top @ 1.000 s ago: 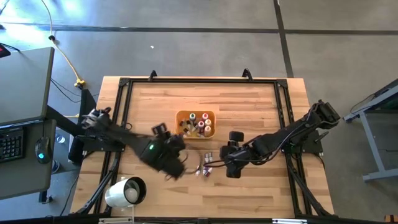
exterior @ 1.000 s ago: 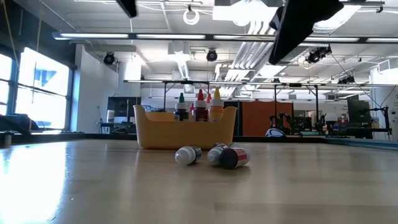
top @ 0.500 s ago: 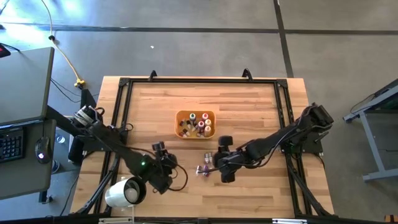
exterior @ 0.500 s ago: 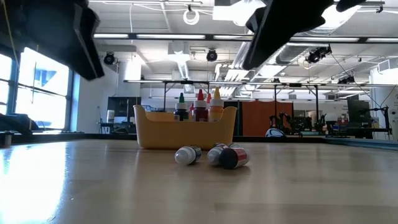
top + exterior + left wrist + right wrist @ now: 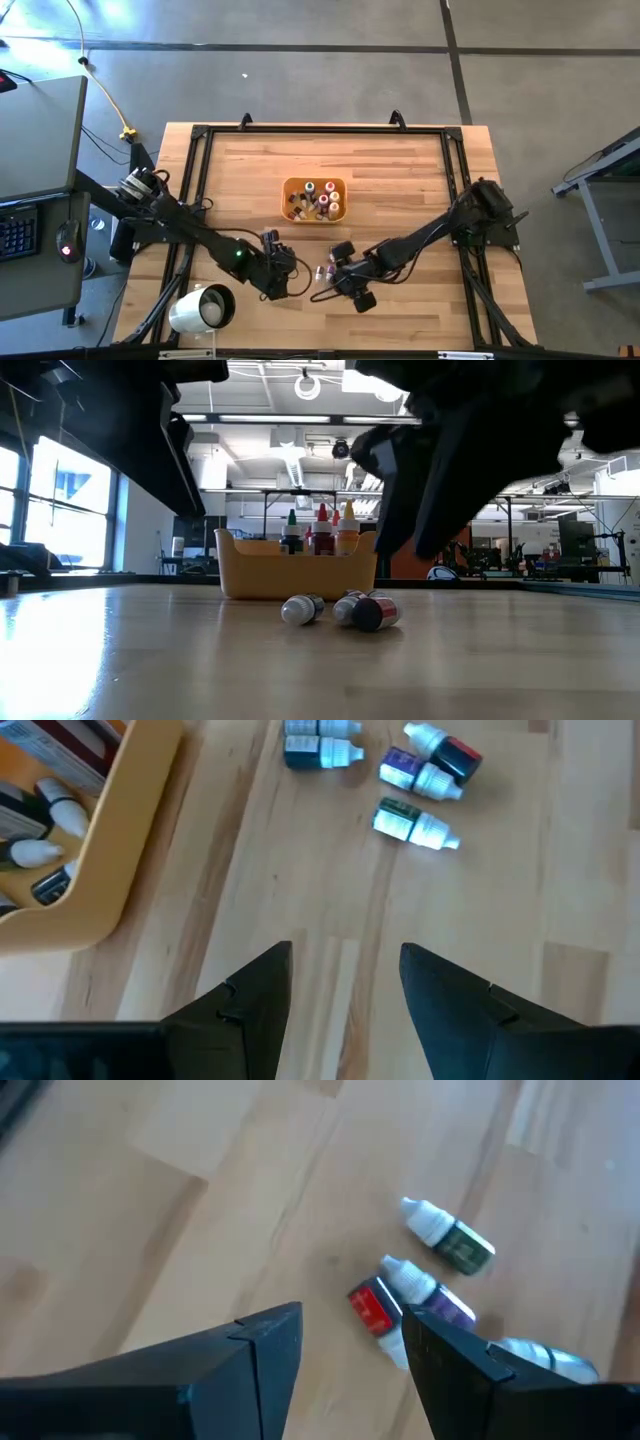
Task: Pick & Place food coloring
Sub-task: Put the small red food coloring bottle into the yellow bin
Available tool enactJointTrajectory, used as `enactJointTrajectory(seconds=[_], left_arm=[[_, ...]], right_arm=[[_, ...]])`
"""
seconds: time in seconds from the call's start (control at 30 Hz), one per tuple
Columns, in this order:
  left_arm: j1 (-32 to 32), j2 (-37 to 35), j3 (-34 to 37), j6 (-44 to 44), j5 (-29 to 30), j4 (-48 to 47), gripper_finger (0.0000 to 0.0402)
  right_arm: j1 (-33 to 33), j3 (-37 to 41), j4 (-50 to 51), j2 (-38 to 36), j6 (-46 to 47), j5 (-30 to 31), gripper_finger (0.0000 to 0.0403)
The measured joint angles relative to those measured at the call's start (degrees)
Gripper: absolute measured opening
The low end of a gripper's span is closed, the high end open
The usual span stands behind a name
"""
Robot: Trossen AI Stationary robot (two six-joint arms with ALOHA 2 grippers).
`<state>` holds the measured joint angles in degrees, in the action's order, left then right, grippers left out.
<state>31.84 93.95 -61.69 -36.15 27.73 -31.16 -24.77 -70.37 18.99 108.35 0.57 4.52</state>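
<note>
The table (image 5: 400,170) carries an orange tray (image 5: 314,200) at its centre, holding upright food coloring bottles (image 5: 318,199). Both arms reach low toward the loose bottles (image 5: 324,272) lying at the tray's six o'clock. The left pincer (image 5: 283,277) sits at their nine o'clock, released and empty. The right pincer (image 5: 338,280), at their three o'clock, is likewise released and empty. Its wrist view shows four loose bottles (image 5: 440,1280).

Wooden table (image 5: 400,170) with black frame rails, white open cylinder at its near-left corner, keyboard (image 5: 17,232) and mouse (image 5: 66,240) on grey side desk (image 5: 40,130)
</note>
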Motion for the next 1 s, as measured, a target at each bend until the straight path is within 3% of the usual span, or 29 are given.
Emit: enactJointTrajectory(seconds=[0.3, 0.53, 0.7, 1.0], left_arm=[[-1.18, 0.0, -0.14, 1.15, -0.24, -0.52, 0.0184], [-1.07, 0.0, -0.22, 2.91, -1.44, -0.24, 0.0184], [-1.09, 0.0, -0.22, 2.88, -1.46, -0.26, 0.0184], [-1.09, 0.0, -0.24, 2.72, -1.75, -0.22, 0.0184]], right_arm=[[0.39, 0.0, -1.65, 4.24, -4.52, 4.41, 0.0168], [2.08, 0.0, -1.7, 4.28, -4.35, 3.46, 0.0168], [3.08, -0.09, -2.17, 5.44, -3.95, -0.67, 0.0165], [3.04, -0.22, -2.0, 6.88, -4.47, -0.31, 0.0126]])
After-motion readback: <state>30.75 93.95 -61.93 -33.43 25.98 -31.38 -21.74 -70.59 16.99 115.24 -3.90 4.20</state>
